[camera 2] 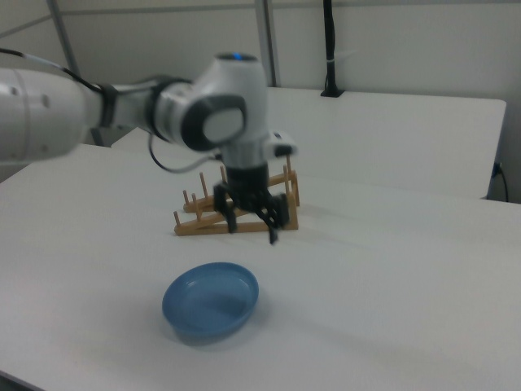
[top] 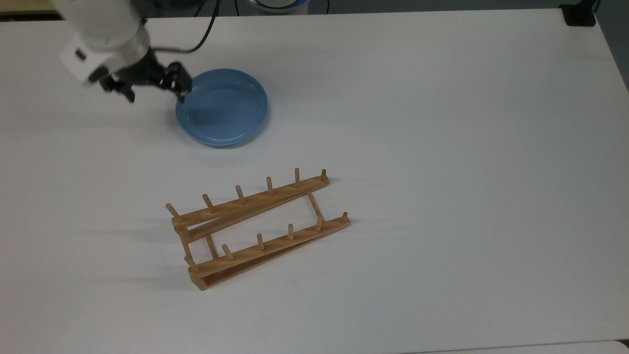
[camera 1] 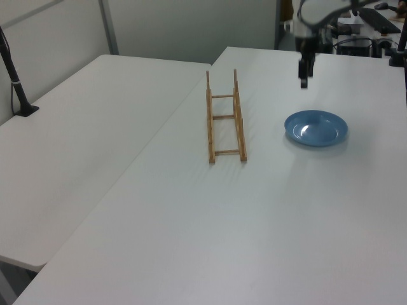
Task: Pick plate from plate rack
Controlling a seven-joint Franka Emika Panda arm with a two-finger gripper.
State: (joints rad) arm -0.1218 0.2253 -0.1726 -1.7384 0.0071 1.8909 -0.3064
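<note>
Round light-blue plate (top: 222,107) flat on white table (top: 442,123), raised rim, claw (camera 2: 252,221) spread wide above, holding nothing

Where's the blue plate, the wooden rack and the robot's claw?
plate (top: 223,110), top view, its inside floor
rack (top: 255,201), top view, its upper rail
gripper (camera 2: 254,224), right view, between its open fingertips

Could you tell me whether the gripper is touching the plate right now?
Apart. In the left view the gripper hangs well above the plate, with bare table showing between them; the right view shows the same gap, with the gripper open.
</note>
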